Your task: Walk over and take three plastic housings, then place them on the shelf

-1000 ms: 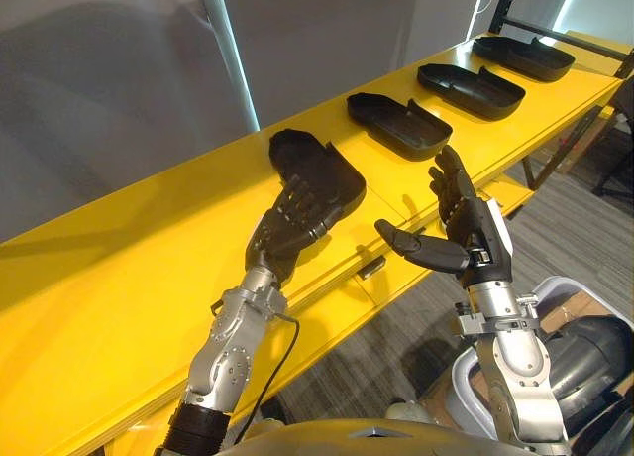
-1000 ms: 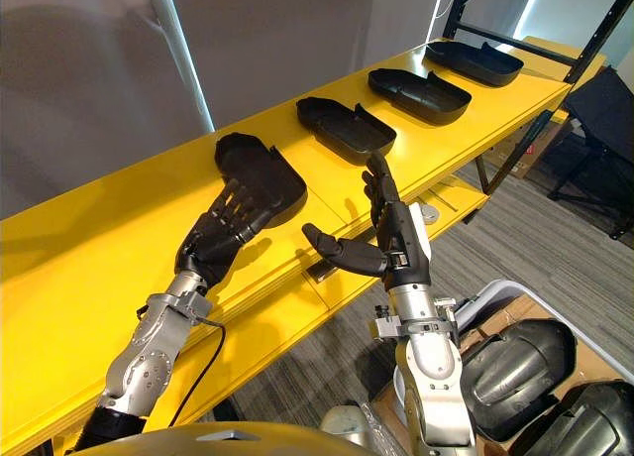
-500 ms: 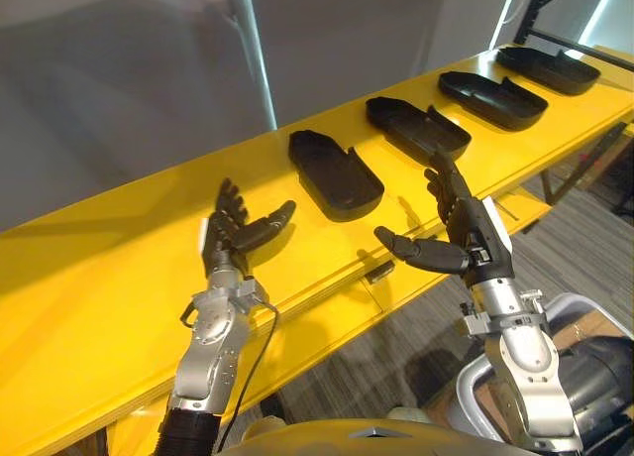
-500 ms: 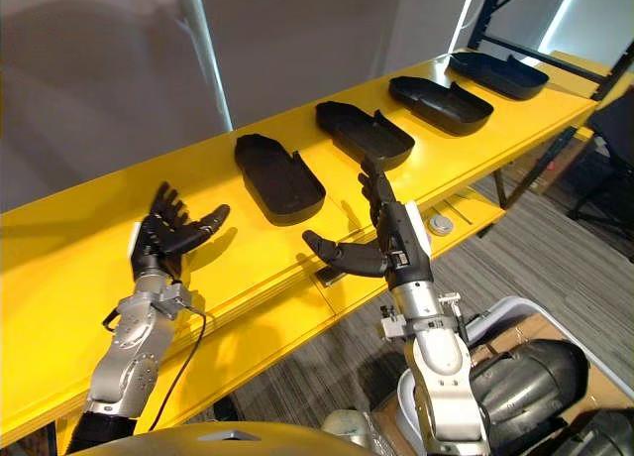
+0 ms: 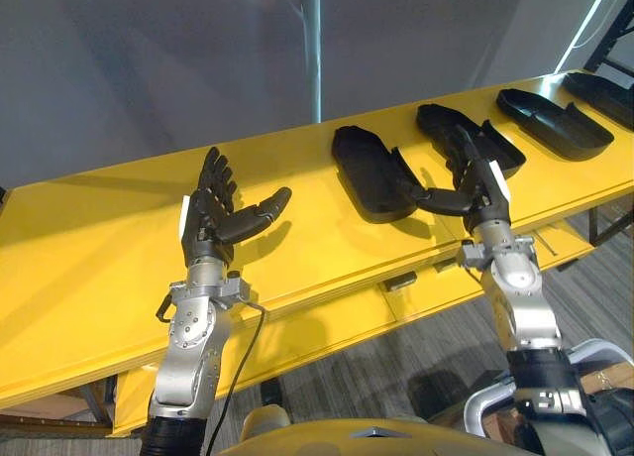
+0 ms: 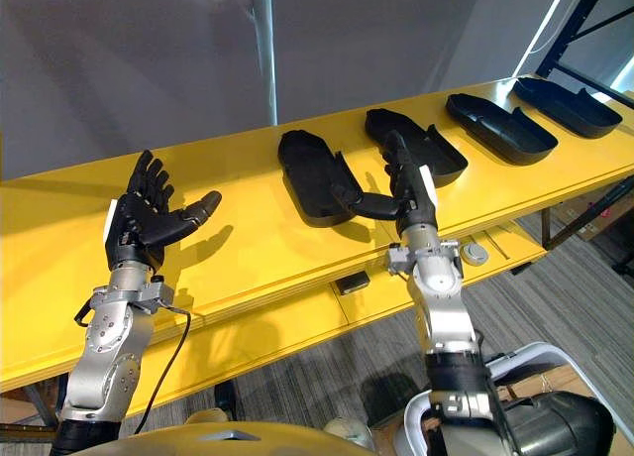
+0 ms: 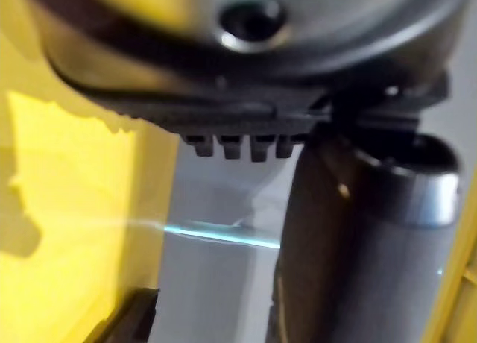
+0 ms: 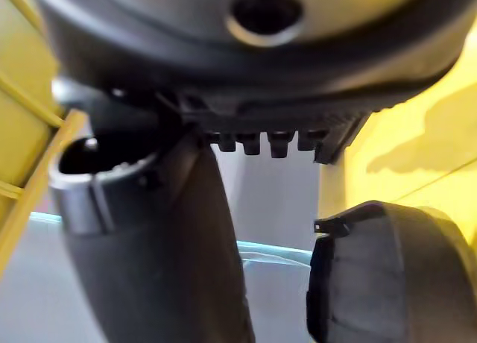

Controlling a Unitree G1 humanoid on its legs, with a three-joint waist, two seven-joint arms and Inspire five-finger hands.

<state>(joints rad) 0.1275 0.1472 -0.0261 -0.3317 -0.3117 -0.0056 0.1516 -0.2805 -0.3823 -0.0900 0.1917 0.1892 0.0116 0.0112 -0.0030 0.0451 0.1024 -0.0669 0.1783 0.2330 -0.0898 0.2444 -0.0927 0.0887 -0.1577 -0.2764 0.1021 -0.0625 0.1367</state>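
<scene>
Four matt black plastic housings (image 5: 371, 171) lie on a smooth, glossy yellow shelf (image 5: 89, 238).

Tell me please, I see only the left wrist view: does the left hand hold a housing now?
Observer: No. The left hand is open and empty, raised above the yellow shelf.
Operator: How many housings lie on the shelf?
Observer: Four, in a row: first housing, second housing, third housing, fourth housing.
Operator: And where is the right hand?
Observer: The right hand is open, beside the first housing, with its thumb toward it. I cannot tell if they touch.
</scene>
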